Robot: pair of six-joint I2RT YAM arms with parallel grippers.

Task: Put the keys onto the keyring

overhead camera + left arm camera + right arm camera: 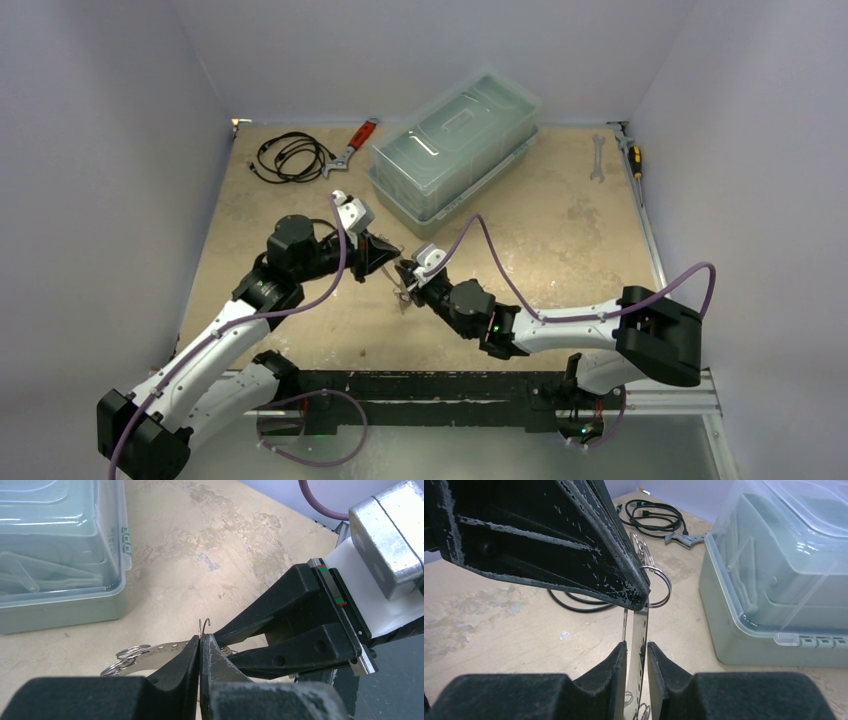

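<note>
Left gripper [200,642] pinches a thin wire ring; right gripper [636,650], slightly parted around the perforated metal strip, may let it pivot.

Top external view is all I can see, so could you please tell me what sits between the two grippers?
Observer: The left wrist view shows the left gripper shut on a thin wire ring, in front of a thin metal strip with a row of holes.
Operator: Thank you. Does anything hang on it?
Observer: Several small split rings sit at its free end, beyond the fingers.
Operator: And the right gripper?
Observer: In the right wrist view the right gripper has one finger on either side of the strip. I cannot tell whether it is pinching it.
</note>
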